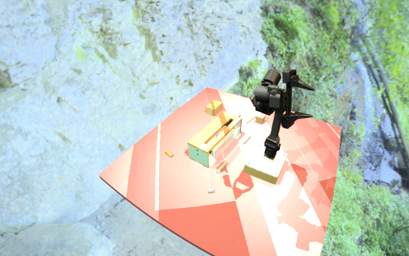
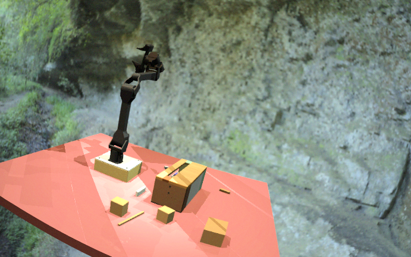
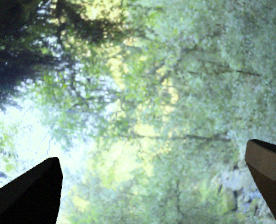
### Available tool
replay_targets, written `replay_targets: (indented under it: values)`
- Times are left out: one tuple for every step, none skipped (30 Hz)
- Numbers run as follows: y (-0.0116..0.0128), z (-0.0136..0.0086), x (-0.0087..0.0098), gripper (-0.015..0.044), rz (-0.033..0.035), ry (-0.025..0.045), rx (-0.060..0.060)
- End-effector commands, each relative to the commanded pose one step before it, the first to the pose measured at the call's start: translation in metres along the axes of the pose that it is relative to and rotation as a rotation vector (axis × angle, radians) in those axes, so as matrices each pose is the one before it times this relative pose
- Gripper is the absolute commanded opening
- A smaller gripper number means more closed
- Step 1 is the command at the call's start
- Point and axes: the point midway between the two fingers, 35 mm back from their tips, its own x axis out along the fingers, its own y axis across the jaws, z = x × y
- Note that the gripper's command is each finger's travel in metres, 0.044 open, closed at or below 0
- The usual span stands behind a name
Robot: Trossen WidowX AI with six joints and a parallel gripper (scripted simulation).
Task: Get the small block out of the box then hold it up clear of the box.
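Observation:
The box (image 1: 198,155) (image 2: 168,195) stands upright on the red table (image 1: 183,191) (image 2: 251,204), with a wooden top that has a long slot. A small blue-purple patch (image 1: 218,134) (image 2: 175,174) shows through the slot; it may be the block, but its place on the shelf cannot be told. The shelf and the pocket are mostly hidden. My gripper (image 1: 312,103) (image 2: 135,55) (image 3: 157,160) is wide open and empty, high above the table and away from the box, pointing away from it. The wrist view shows only the two fingers and background.
Wooden blocks (image 1: 213,107) (image 2: 118,206) (image 2: 165,214) (image 2: 214,232) and a thin stick (image 2: 131,218) lie past one box end. A pale bar (image 1: 246,138) (image 2: 140,191) lies between box and arm base (image 1: 261,174) (image 2: 112,171). A tan bar (image 1: 221,166), a small white piece (image 1: 211,190) and an orange bar (image 1: 168,153) (image 2: 224,191) also lie around.

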Motion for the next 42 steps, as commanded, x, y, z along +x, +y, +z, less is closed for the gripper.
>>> replay_targets:
  values:
    - [-0.00005, 0.0007, -0.0006, 0.04, 0.0011, -0.00437, -0.003]
    - [-0.00017, 0.0021, -0.00182, 0.04, 0.00314, -0.01321, -0.0091]
    - [-0.00045, 0.00393, -0.0033, 0.04, 0.00448, -0.02357, -0.0137]
    - [-0.00168, 0.00881, -0.00641, 0.04, 0.00159, -0.04019, 0.0031]
    - [-0.00246, 0.01185, -0.00819, 0.04, -0.00104, -0.04879, 0.0174]
    - [-0.00241, 0.01211, -0.00826, 0.04, -0.00107, -0.04951, 0.0171]
    - [-0.00235, 0.01236, -0.00833, 0.04, -0.0011, -0.05016, 0.0168]
    - [-0.00229, 0.0126, -0.00838, 0.04, -0.00113, -0.05074, 0.0165]
    - [-0.00224, 0.01283, -0.00842, 0.04, -0.00117, -0.05128, 0.0162]
    - [-0.0022, 0.01306, -0.00845, 0.04, -0.00123, -0.05177, 0.0159]
    - [-0.00214, 0.01326, -0.00847, 0.04, -0.0013, -0.05216, 0.0154]
    - [-0.00212, 0.01348, -0.00848, 0.04, -0.00141, -0.05258, 0.0152]
    - [-0.0021, 0.01369, -0.00848, 0.04, -0.00155, -0.05295, 0.015]
    - [-0.00209, 0.0139, -0.00848, 0.04, -0.00171, -0.05327, 0.0149]
    - [-0.00208, 0.01411, -0.00846, 0.04, -0.00189, -0.05356, 0.0148]
    - [-0.00209, 0.0143, -0.00843, 0.04, -0.00209, -0.0538, 0.0148]
    - [-0.00211, 0.0145, -0.0084, 0.04, -0.00232, -0.05399, 0.0148]
    - [-0.00213, 0.01468, -0.00835, 0.04, -0.00258, -0.05415, 0.0148]
    - [-0.00217, 0.01486, -0.0083, 0.04, -0.00286, -0.05426, 0.0149]
    - [-0.00221, 0.01503, -0.00823, 0.04, -0.00317, -0.05433, 0.015]
    - [-0.0021, 0.01481, -0.00807, 0.04, -0.00288, -0.05322, 0.0099]
    - [-0.00224, 0.01501, -0.00803, 0.04, -0.00348, -0.05343, 0.0101]
    - [-0.00238, 0.01515, -0.00794, 0.04, -0.00409, -0.05336, 0.0103]
    - [-0.00253, 0.01527, -0.00784, 0.04, -0.00474, -0.05325, 0.0105]
    - [-0.00269, 0.01538, -0.00773, 0.04, -0.00541, -0.0531, 0.0108]
    - [-0.00286, 0.01548, -0.00761, 0.04, -0.00612, -0.05289, 0.0111]
    - [-0.00305, 0.01557, -0.00749, 0.04, -0.00685, -0.05264, 0.0114]
    - [-0.00324, 0.01565, -0.00736, 0.04, -0.00761, -0.05233, 0.0117]
    - [-0.00345, 0.01571, -0.00722, 0.04, -0.00839, -0.05197, 0.0121]
    - [-0.00366, 0.01575, -0.00708, 0.04, -0.00921, -0.05156, 0.0125]
    - [-0.0042, 0.01616, -0.00696, 0.04, -0.01138, -0.05217, 0.0201]
    - [-0.00435, 0.0162, -0.00679, 0.04, -0.01199, -0.05167, 0.0206]
    - [-0.0045, 0.01621, -0.00662, 0.04, -0.01262, -0.05109, 0.0211]
    - [-0.00466, 0.01621, -0.00645, 0.04, -0.01329, -0.05046, 0.0216]
    - [-0.00484, 0.01619, -0.00626, 0.04, -0.01399, -0.04977, 0.0221]
    - [-0.00501, 0.01615, -0.00607, 0.04, -0.01472, -0.04903, 0.0226]
    - [-0.0052, 0.0161, -0.00588, 0.04, -0.01548, -0.04822, 0.0231]
    - [-0.00539, 0.01602, -0.00568, 0.04, -0.01627, -0.04735, 0.0236]
    - [-0.00559, 0.01593, -0.00548, 0.04, -0.01709, -0.04642, 0.0241]
    - [-0.0058, 0.01582, -0.00528, 0.04, -0.01793, -0.04543, 0.0246]
    - [-0.00627, 0.01636, -0.0053, 0.04, -0.01963, -0.04627, 0.0261]
    - [-0.00653, 0.01625, -0.00509, 0.04, -0.02066, -0.0452, 0.0267]
